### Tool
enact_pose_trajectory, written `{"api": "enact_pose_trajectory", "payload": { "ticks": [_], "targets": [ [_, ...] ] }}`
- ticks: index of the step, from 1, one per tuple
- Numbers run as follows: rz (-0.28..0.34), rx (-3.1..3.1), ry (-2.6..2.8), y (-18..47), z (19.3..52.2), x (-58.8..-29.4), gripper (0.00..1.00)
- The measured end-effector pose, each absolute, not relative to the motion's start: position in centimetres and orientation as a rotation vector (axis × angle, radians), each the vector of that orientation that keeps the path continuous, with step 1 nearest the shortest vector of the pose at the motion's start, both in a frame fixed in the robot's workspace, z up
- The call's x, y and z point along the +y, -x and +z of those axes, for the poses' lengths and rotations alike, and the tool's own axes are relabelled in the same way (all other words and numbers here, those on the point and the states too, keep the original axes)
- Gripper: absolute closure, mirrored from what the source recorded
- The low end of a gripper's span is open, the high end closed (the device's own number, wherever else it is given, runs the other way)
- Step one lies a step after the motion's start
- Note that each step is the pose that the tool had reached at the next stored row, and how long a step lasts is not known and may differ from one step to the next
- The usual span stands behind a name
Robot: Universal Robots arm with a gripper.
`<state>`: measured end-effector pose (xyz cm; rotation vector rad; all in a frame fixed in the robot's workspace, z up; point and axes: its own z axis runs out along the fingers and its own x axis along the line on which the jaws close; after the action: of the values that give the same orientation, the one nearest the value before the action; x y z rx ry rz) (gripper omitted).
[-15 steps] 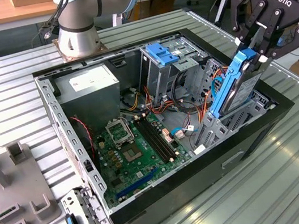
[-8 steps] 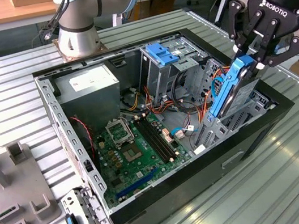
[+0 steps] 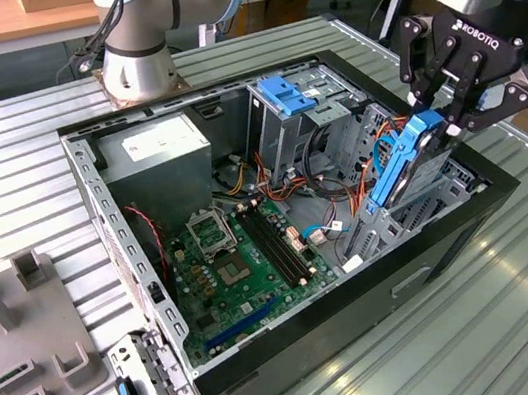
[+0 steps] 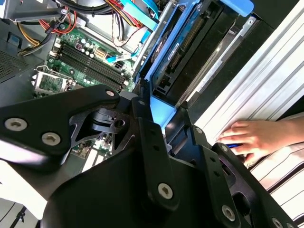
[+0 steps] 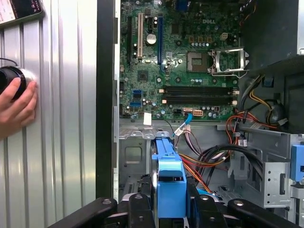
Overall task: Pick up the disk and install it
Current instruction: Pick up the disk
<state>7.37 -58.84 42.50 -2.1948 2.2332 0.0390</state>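
Gripper [image 3: 442, 119] clamped on the upper end of the disk [image 3: 404, 172], which stands tilted with its lower end in the grey metal bay [image 3: 419, 217] of the open computer case [image 3: 95, 216]. Pick-up appears done and seating incomplete. The disk is flat and dark, with glossy blue plastic rails. A green motherboard [image 3: 226, 275] lies nearby, and a hand [image 4: 251, 137] rests on the ribbed metal table [image 3: 527, 316].

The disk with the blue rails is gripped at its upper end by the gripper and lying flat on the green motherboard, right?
Not quite. The gripper does hold the disk at its upper end, but the disk is not lying flat on the motherboard. The exterior view shows it steeply tilted, off to the board's side toward the exterior view's right.
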Motion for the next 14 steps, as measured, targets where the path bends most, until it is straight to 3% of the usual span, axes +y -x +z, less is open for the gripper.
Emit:
{"api": "enact_pose_trajectory", "payload": {
  "ticks": [12, 13, 14],
  "targets": [
    [0.041, 2.208, 2.218, -7.37, 42.45, -58.84, 0.62],
    [0.042, 2.208, 2.218, -7.37, 42.44, -58.84, 0.56],
    [0.042, 2.208, 2.217, -7.37, 42.44, -58.84, 0.56]
  ]
}}
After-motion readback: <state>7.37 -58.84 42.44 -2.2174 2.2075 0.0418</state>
